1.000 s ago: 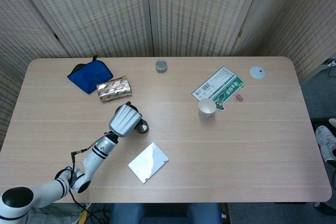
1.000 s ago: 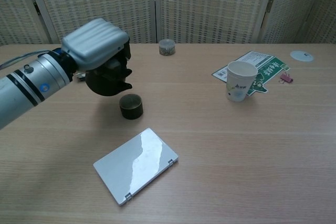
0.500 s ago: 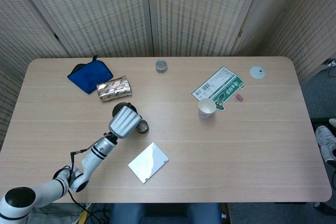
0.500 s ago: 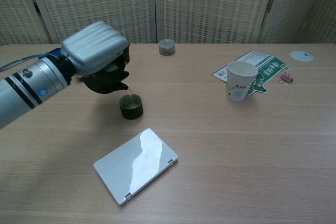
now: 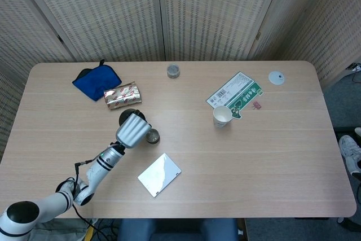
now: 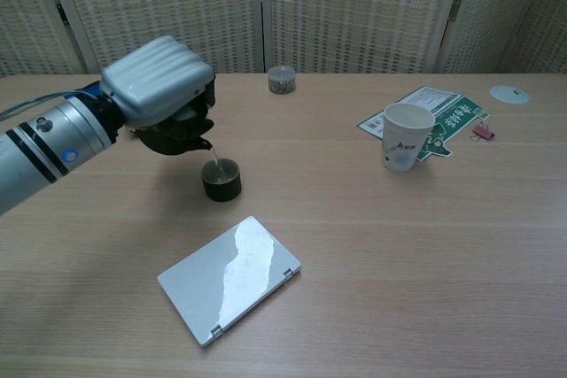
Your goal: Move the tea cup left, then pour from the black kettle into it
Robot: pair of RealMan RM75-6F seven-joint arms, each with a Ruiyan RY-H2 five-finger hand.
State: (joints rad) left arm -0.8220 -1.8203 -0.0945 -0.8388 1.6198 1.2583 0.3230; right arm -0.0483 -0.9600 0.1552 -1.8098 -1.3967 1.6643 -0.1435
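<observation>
My left hand [image 6: 159, 81] [image 5: 131, 130] grips the black kettle [image 6: 177, 133], most of which is hidden under the hand's white back. The kettle is tilted with its spout down to the right, and a thin stream runs from it into the small dark tea cup [image 6: 221, 179] [image 5: 153, 136]. That cup stands on the table just right of and below the kettle. My right hand shows in neither view.
A flat silver case [image 6: 229, 276] lies in front of the cup. A white paper cup [image 6: 406, 136] stands just in front of a green leaflet [image 6: 438, 116] at the right. A small tin [image 6: 281, 80] sits at the back, with a blue cloth [image 5: 96, 80] and a foil packet [image 5: 122, 95] back left.
The left hand has tipped the kettle further over the tea cup, and a stream now falls from the spout where none showed a second ago. The cup has stayed put.
</observation>
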